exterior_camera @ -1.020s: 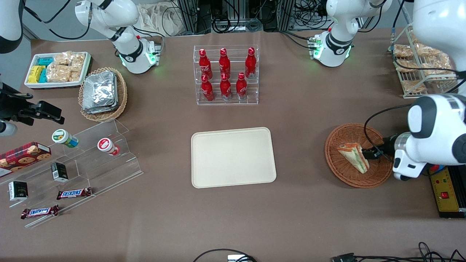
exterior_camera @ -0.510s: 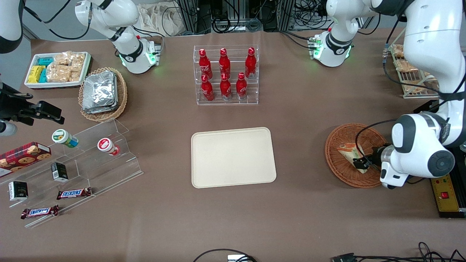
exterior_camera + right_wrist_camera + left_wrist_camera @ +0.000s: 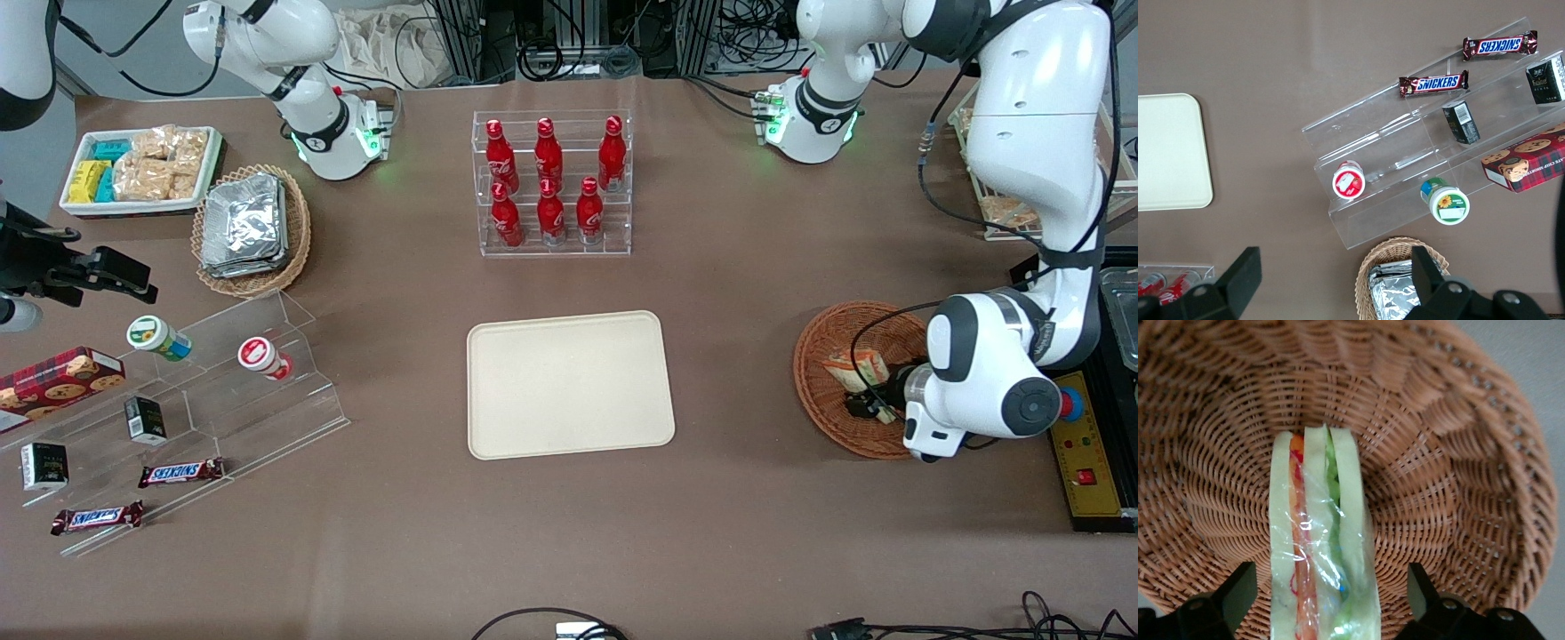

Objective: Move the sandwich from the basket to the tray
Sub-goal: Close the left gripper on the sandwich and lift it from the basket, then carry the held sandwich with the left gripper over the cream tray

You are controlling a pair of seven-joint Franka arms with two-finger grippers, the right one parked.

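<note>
Left gripper [image 3: 1328,613] is down inside the wicker basket [image 3: 822,409], fingers [image 3: 1228,597] spread apart, one on each flat bread face of the sandwich [image 3: 1321,547]; neither pad looks pressed on yet. The sandwich stands on edge on the basket floor, filling layers and clear wrap facing the wrist camera, so straddling the two bread faces gives flat surfaces to squeeze; grip likely needs to be light, as soft bread would squash. In the front view the gripper [image 3: 867,407] sits over the part of the basket nearer the camera, with the sandwich [image 3: 852,369] partly hidden by it. Judged step: lowering open for the grasp, lift not yet done.

The cream tray [image 3: 569,384] lies bare at table centre, well apart from the basket toward the parked arm's end. Farther from the camera, a clear rack of red Coca-Cola bottles [image 3: 551,182].
</note>
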